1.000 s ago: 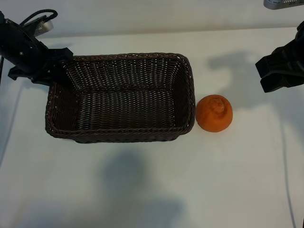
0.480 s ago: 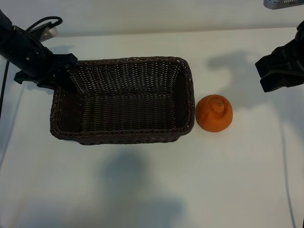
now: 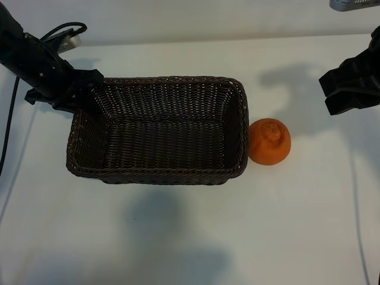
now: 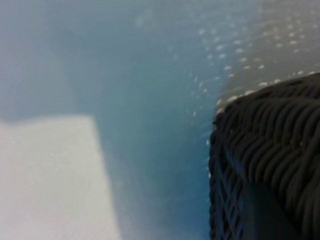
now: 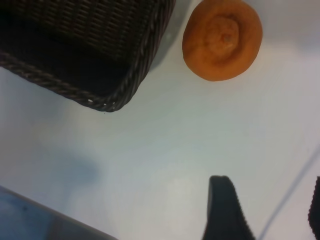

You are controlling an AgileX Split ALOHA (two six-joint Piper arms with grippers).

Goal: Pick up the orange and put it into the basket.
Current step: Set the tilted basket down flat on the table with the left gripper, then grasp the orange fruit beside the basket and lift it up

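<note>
White tabletop (image 3: 190, 237) fills the scene, lit so that soft shadows fall across it. On it sits the basket (image 3: 157, 130), a dark brown woven rectangle with a braided rim, nothing inside it. Using the basket as the landmark: the orange (image 3: 269, 141) rests on the table against the outside of its right-hand short wall, touching or all but touching the rim, stem end turned upward. It lies outside the basket and no gripper touches it.

At the basket's far left corner, the left gripper (image 3: 83, 92) is clamped on the rim, its jaws narrowed onto the wicker; the left wrist view shows that corner's weave right up against the camera. A black cable (image 3: 7, 136) trails down the table beyond the basket's left end.

Well to the right of the basket, past the orange and above table level, the right gripper (image 3: 350, 89) hangs with its jaws spread moderately wide and holding nothing. Two black fingertips show in the right wrist view.
</note>
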